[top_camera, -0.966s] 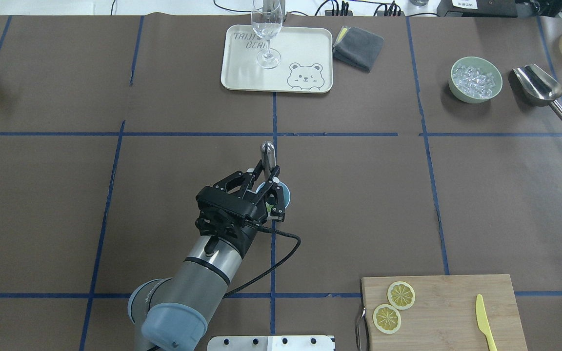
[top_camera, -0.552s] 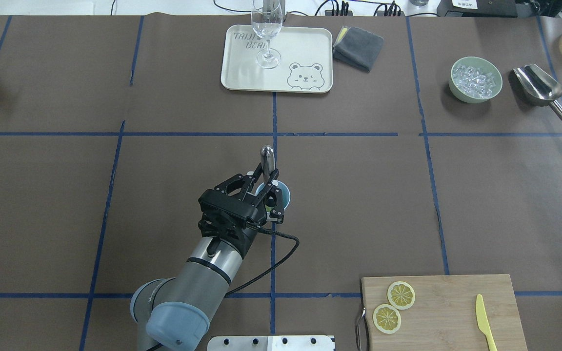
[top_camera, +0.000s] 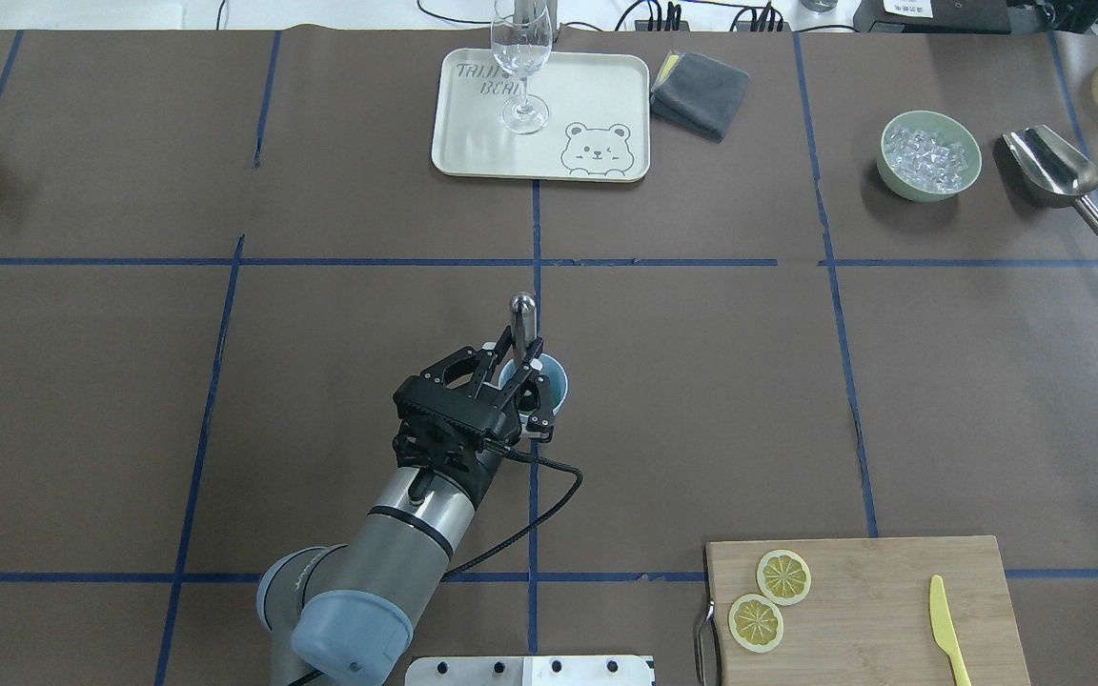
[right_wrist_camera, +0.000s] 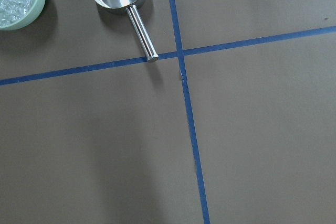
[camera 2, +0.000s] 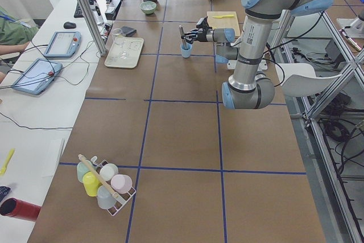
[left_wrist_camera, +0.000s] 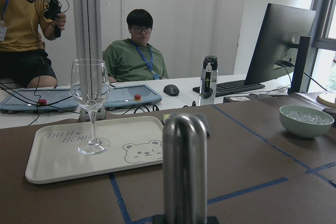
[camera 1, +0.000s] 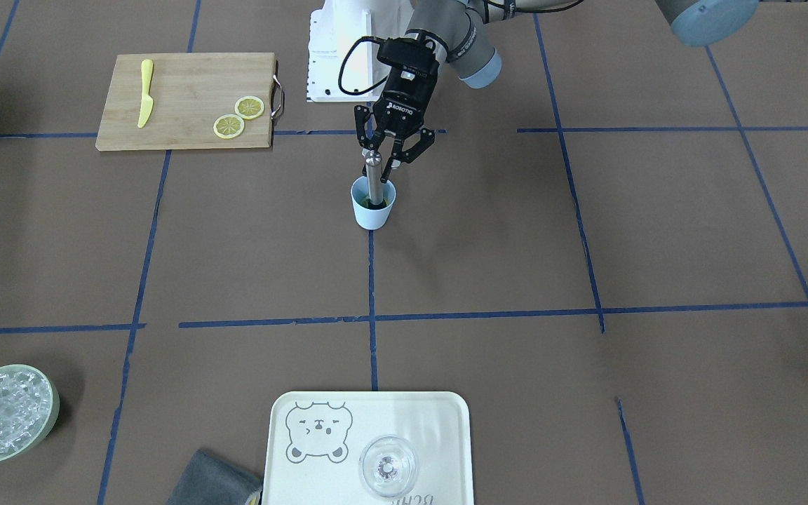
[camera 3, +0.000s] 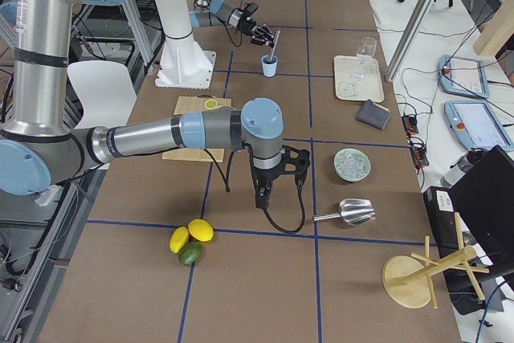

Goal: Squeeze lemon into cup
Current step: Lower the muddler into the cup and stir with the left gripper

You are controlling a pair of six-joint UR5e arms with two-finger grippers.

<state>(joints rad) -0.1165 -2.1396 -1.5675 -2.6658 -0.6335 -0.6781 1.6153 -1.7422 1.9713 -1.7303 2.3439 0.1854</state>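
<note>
The light-blue cup (top_camera: 556,381) (camera 1: 374,205) stands near the table's middle. Something yellow-green, the lemon (camera 1: 364,203), lies inside it. A metal muddler (camera 1: 373,179) (top_camera: 521,324) stands upright in the cup, its lower end on the lemon. My left gripper (camera 1: 380,167) (top_camera: 518,370) is shut on the muddler's shaft just above the rim. Its wrist view shows the muddler (left_wrist_camera: 185,166) close up. Two more lemon slices (top_camera: 783,576) (top_camera: 756,622) lie on the wooden cutting board (top_camera: 883,610). My right gripper (camera 3: 277,186) shows only in the exterior right view; it is open.
A cream tray (top_camera: 597,95) with a wine glass (top_camera: 520,67) and a grey cloth (top_camera: 700,92) sit at the far edge. A green bowl of ice (top_camera: 927,155) and a steel scoop (top_camera: 1054,171) lie far right. A yellow knife (top_camera: 945,629) rests on the board.
My left gripper has lowered a little, and the muddler's top has sunk with it, deeper into the cup.
</note>
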